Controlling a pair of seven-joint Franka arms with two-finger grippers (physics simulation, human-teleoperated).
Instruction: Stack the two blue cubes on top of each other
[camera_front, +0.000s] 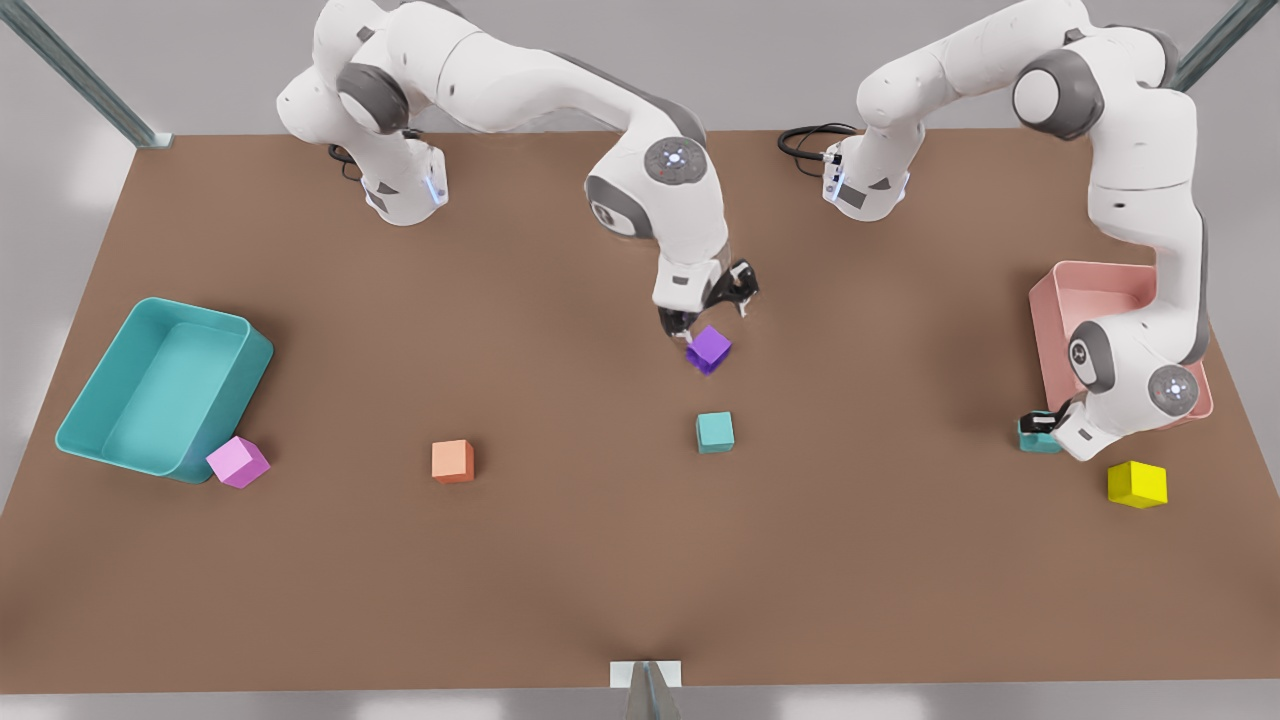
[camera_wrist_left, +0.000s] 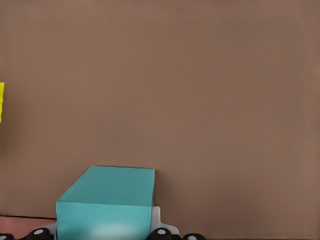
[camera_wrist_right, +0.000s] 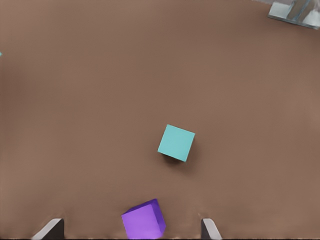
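A: Illumination? Bright, even, diffuse from overhead; pale glare patches on the grey floor around the surface (camera_front: 560, 560).
B: Shadows? Soft, faint, close beneath cubes and arms; edges mildly smeared.

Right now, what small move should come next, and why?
Probably lift: the left gripper sits low around one blue cube by the pink tray, apparently gripping it. Raising it clears the table for carrying to the other blue cube. The right gripper, open, hangs by the purple cube.
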